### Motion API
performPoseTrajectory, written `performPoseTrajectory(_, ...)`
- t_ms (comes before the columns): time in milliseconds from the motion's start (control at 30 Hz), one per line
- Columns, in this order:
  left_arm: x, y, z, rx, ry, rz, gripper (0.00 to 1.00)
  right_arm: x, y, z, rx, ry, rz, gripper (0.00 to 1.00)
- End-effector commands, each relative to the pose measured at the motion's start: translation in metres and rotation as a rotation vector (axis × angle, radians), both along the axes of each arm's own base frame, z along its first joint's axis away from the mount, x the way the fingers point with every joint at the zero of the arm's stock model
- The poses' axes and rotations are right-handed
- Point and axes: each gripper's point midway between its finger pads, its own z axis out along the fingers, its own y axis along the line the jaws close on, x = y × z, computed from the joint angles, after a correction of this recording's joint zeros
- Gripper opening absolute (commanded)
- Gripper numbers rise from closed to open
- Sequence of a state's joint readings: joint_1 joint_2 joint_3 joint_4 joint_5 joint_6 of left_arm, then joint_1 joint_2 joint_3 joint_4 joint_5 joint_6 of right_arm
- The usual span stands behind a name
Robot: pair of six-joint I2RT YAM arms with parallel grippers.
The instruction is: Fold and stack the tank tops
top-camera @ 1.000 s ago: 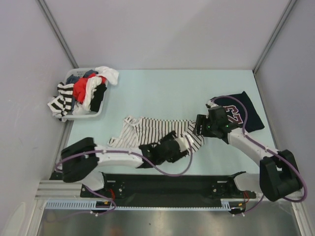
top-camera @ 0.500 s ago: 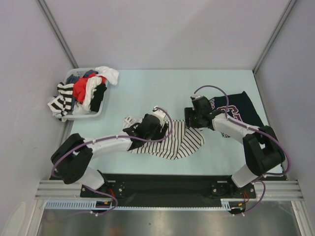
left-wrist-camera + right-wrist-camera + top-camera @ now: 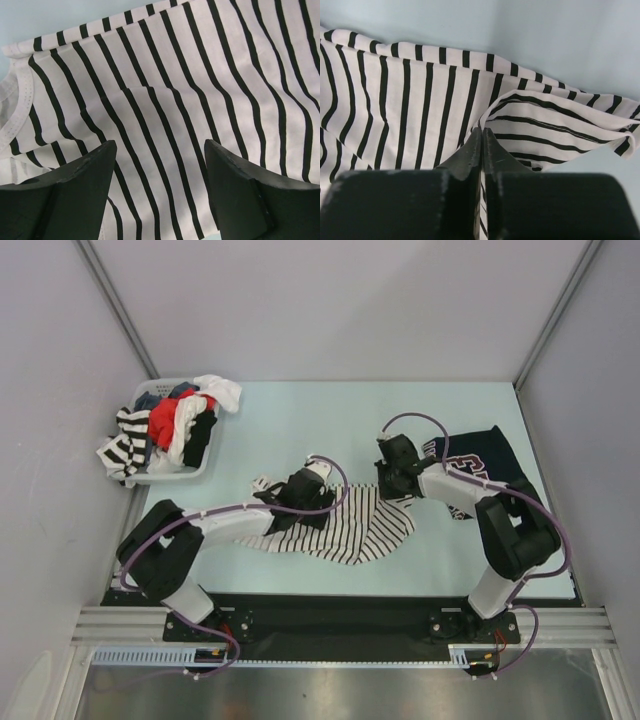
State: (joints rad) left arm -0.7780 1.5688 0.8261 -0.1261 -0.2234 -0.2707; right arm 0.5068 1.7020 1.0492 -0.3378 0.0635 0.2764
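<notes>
Tank tops, two in number, both lying on the pale bench (image 3: pixel 300 420). Item one: striped tank top (image 3: pixel 350 530), white with thin dark stripes, spread out and rumpled at the middle of the bench. Its left portion lies under the left arm (image 3: pixel 230 522), so the outline there cannot be made out. Item two: navy tank top (image 3: pixel 495 455), at the right side. The right arm (image 3: pixel 455 485) crosses it and covers most of the print, and whether it touches the striped piece cannot be told. Left jaws: spread wide over flat striped cloth near a ribbed white edge; whether their tips touch the cloth is unclear. Right jaws: pressed together, pinching a raised fold at the striped top's right end, though the black fingers themselves hide the exact point of the pinch. Also present: a white basket (image 3: pixel 200 470) at the far left, heaped with red, white, striped and dark garments that are too tangled to tell apart.
</notes>
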Motion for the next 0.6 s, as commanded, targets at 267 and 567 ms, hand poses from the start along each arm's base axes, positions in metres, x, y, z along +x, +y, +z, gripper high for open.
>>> performPoseTrajectory(267,0.022,0.026,-0.017,0.006,0.097,0.155,0.69,-0.045,-0.009,0.07,0.186,-0.178,-0.006,0.0)
performPoseTrajectory(567,0.024,0.042,-0.045,0.05,0.181,0.202,0.32,-0.124,-0.018,0.06,0.329,-0.072,-0.009,0.0)
